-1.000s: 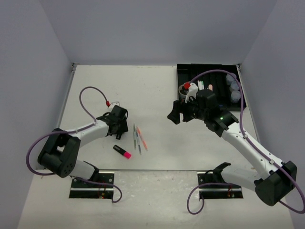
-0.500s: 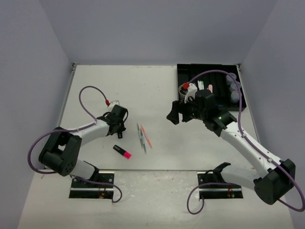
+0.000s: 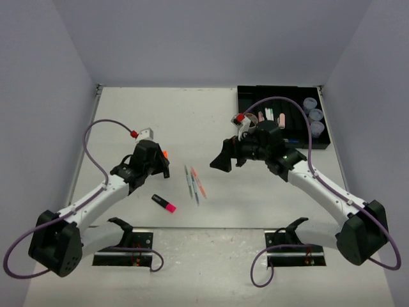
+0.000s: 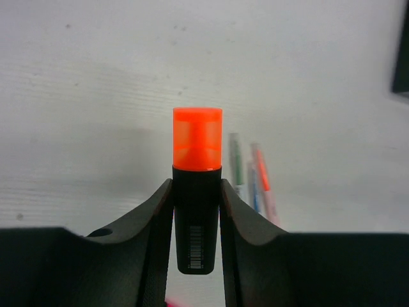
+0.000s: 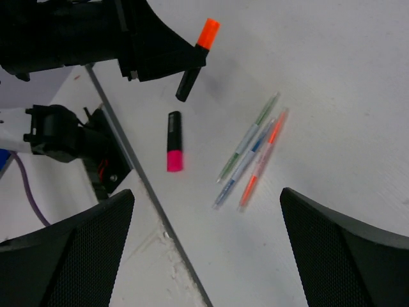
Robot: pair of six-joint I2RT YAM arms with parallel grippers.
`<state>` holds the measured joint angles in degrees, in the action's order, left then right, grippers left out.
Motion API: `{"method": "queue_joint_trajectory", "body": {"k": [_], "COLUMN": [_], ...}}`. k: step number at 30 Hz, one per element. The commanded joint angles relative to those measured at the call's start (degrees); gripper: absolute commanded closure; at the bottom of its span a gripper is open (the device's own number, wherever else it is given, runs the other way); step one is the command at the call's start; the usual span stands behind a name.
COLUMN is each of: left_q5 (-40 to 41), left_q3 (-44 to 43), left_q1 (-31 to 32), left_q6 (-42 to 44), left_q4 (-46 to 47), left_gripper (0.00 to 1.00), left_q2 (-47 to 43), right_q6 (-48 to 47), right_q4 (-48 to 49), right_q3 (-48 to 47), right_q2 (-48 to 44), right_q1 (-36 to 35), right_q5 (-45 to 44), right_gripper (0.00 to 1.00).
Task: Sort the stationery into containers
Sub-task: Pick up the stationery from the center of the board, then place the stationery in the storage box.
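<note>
Done so far: I count three bluish-lidded tubs (image 3: 314, 116) lined up in the far-right compartment of the black tray (image 3: 240, 102), which sits at the table's far right corner. A few slim items lie in its middle compartments, too small for me to name.
In hand: my left gripper (image 4: 197, 192) is clamped on the black body of the orange highlighter (image 4: 197, 147), cap pointing forward, lifted off the table on the left side and well apart from the tray.
Right arm: the right gripper (image 3: 225, 157) has its fingers spread wide and carries nothing. It hangs over mid-table, looking down on the loose items.
Left to sort: the pink highlighter (image 5: 174, 141) lies on the table near my bases. A small bunch of thin pens (image 5: 252, 151), green, blue and orange, lies just beside it toward the centre.
My judgement: roughly the later half of the job, with one item mid-carry and the highlighter and pens to fetch.
Writing: a white barcode sticker on the orange highlighter's body is all I can see. No brand name or lettering is readable anywhere.
</note>
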<state>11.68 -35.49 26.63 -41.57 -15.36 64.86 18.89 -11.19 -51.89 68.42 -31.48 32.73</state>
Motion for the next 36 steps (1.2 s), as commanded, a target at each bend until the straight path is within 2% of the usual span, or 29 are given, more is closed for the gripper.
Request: {"method": "queue_joint_trajectory", "body": {"k": [1, 4, 6, 8, 13, 15, 16, 21, 25, 28, 33, 35, 36], "left_q5": [-6.5, -10.0, -12.1, -14.5, -16.4, -17.1, -17.7, -20.2, -20.8, -21.1, -20.0, -19.9, -19.9], "left_q3": [1.1, 1.8, 2.0, 2.1, 2.4, 2.4, 2.4, 3.0, 3.8, 4.0, 4.0, 3.8, 3.7], "left_q1": [-0.1, 0.0, 0.1, 0.3, 0.8, 0.9, 1.0, 1.7, 2.2, 2.3, 2.3, 2.3, 2.3], "left_q6": [-4.7, -7.9, -10.0, -11.9, -14.5, -15.0, -15.1, -15.5, -15.9, -16.2, -16.3, -16.2, -16.1], "left_q4": [3.6, 5.5, 6.8, 8.3, 10.3, 10.4, 10.9, 12.6, 13.7, 14.3, 14.3, 14.3, 14.3], "left_gripper": [1.00, 1.00, 1.00, 1.00, 1.00, 1.00, 1.00, 1.00, 1.00, 1.00, 1.00, 1.00, 1.00], "left_q2": [-7.6, -11.7, -13.7, -15.9, -18.7, -19.0, -18.8, -17.5, -17.4, -18.1, -20.1, -20.2, -20.2], "right_q6": [6.1, 9.2, 11.1, 12.7, 14.2, 14.5, 15.2, 15.9, 15.5, 15.2, 15.1, 15.1, 15.1], "right_q4": [12.5, 16.5, 17.1, 16.6, 15.0, 15.0, 15.4, 14.9, 13.5, 11.5, 8.7, 8.4, 8.4], "right_q3": [1.9, 1.3, 0.0, -2.1, -8.0, -9.2, -9.8, -12.3, -14.5, -16.1, -17.8, -18.2, -18.3], "right_q2": [2.6, 4.1, 5.7, 8.7, 15.6, 16.7, 17.3, 19.2, 20.7, 22.5, 24.7, 24.9, 24.9], "right_q1": [-4.0, -9.1, -13.1, -14.7, -18.5, -18.7, -19.0, -19.5, -19.6, -19.6, -19.6, -19.7, -19.7], "right_q5": [10.2, 3.0, -5.8, -8.3, -8.2, -8.5, -8.8, -12.0, -13.9, -14.7, -15.2, -15.7, -15.9], "right_gripper": [0.01, 0.04, 0.09, 0.15, 0.27, 0.30, 0.36, 0.50, 0.58, 0.62, 0.63, 0.75, 0.77]}}
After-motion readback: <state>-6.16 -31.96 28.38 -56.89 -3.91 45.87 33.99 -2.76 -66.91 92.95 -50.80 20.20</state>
